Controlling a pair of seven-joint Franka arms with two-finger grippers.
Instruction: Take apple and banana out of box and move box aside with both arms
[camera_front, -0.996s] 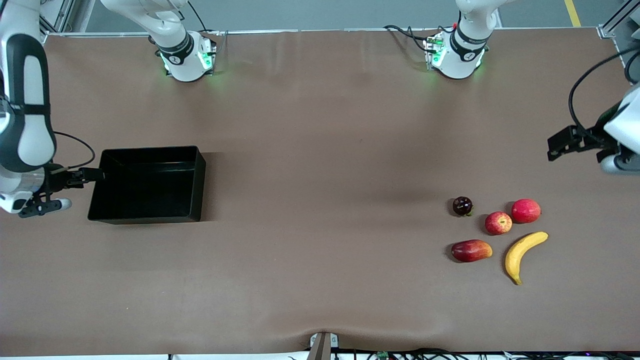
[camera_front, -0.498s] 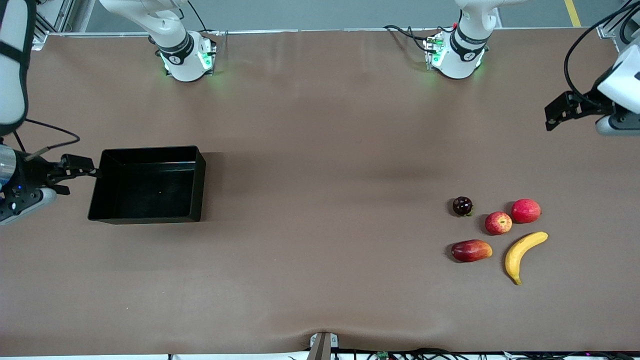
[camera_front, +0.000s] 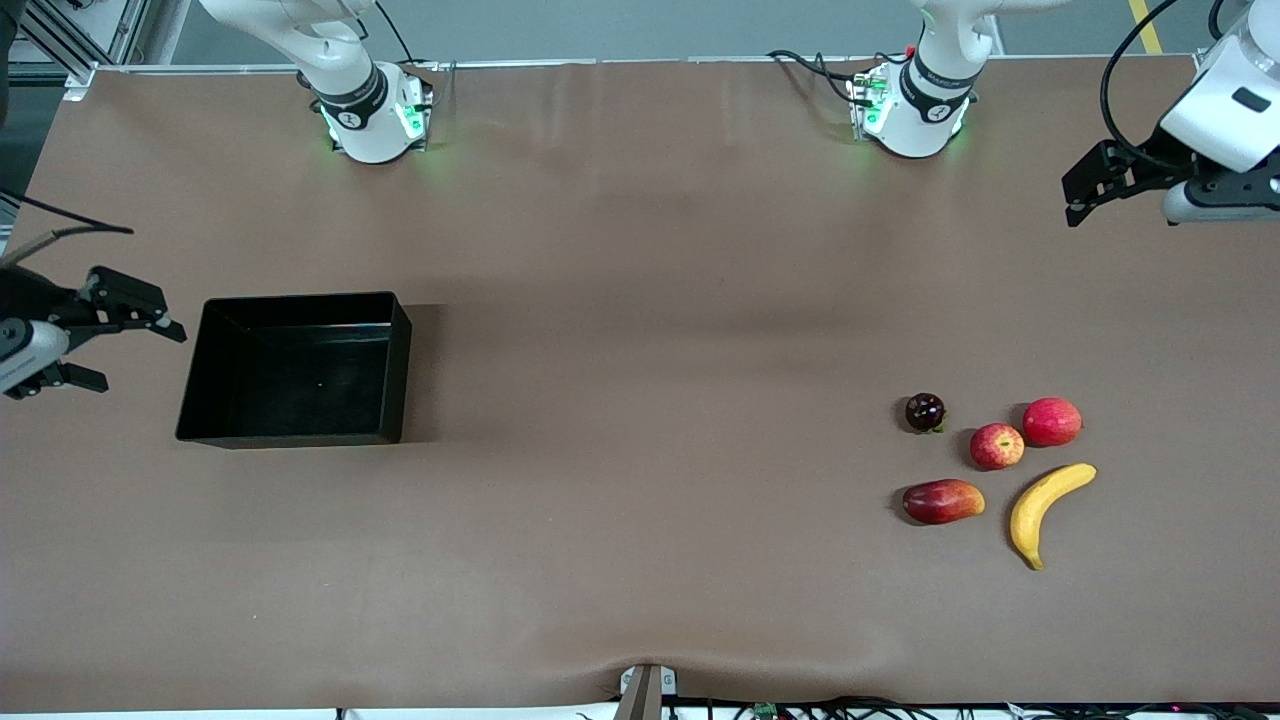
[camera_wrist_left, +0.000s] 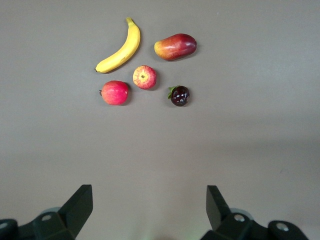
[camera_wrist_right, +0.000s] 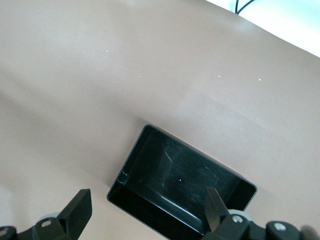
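Observation:
The black box sits toward the right arm's end of the table, with nothing in it. My right gripper hangs open high above the table by the box's outer end and touches nothing. In the right wrist view the box lies below the open right gripper. The yellow banana and the streaked red apple lie toward the left arm's end. My left gripper is open, up over bare table. The left wrist view shows the banana and apple past the open left gripper.
A plain red round fruit, a dark purple fruit and a red-orange mango-like fruit lie close around the apple and banana. Both arm bases stand along the table edge farthest from the front camera. Brown tabletop stretches between box and fruits.
The right gripper has risen and drawn back from the box's end toward the table's end. The left gripper has risen and shifted toward the bases' edge. Box and fruits have not moved.

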